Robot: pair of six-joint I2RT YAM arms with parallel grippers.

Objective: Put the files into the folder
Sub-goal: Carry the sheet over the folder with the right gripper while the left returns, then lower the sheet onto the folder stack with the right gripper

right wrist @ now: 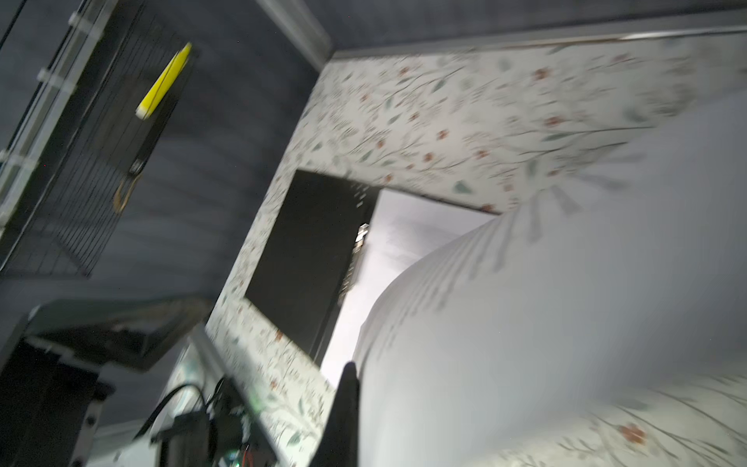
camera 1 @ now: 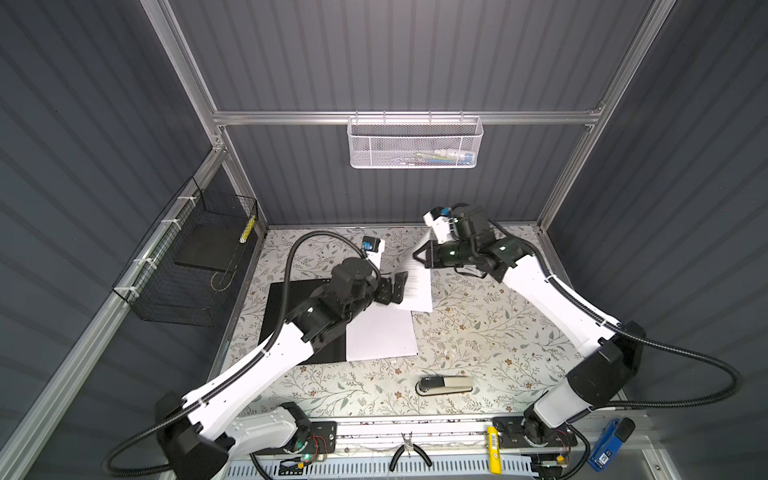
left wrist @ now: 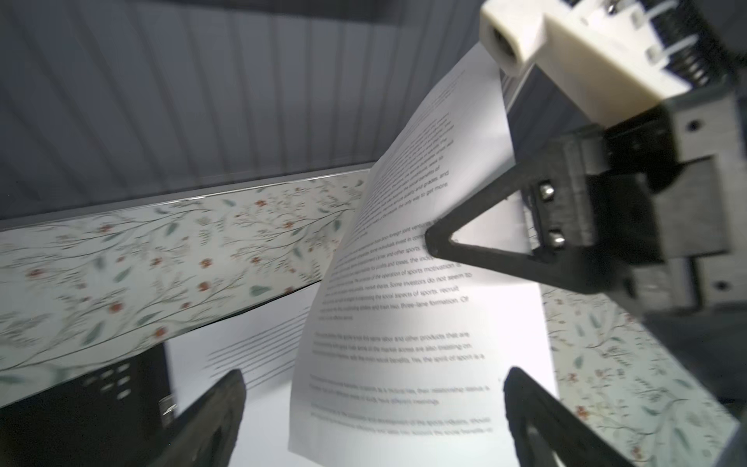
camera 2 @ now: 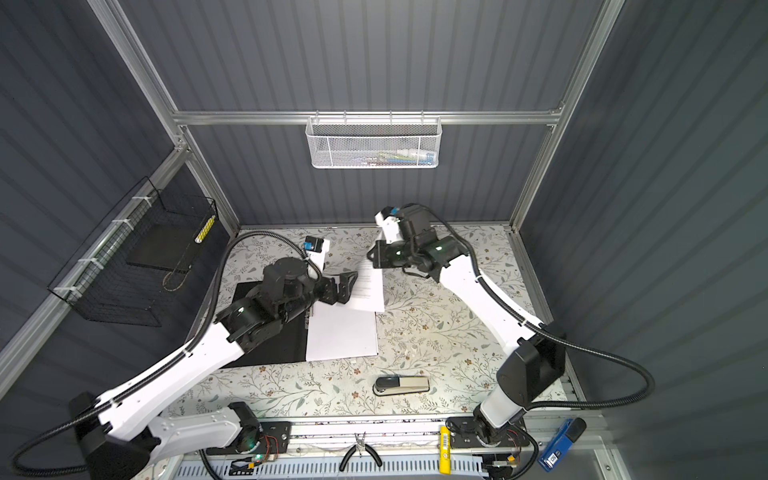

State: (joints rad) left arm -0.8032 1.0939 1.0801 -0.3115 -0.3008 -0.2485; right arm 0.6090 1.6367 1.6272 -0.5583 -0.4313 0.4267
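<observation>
Folder [camera 1: 331, 350] black; files [camera 1: 382, 336] white, black text; tabletop [camera 1: 478, 328] pale floral, green leaves, red blossoms.

Counts now showing | printed paper sheets [camera 1: 417, 286] [camera 1: 382, 336]: 2 | black folder [camera 1: 332, 353]: 1 | stapler [camera 1: 444, 385]: 1 | pliers [camera 1: 409, 451]: 1 | blue tool [camera 1: 611, 446]: 1 | baskets hanging on walls: 2, white mesh basket [camera 1: 414, 143] and black wire basket [camera 1: 187, 266] | robot arms [camera 1: 249, 374] [camera 1: 552, 307] working: 2

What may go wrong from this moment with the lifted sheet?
The right gripper pinches the lifted sheet at one edge only; it bends and may slip or crease. The open left gripper stands close beside it and may crumple it. The sheet hangs askew over the folder, so may land crooked.
</observation>
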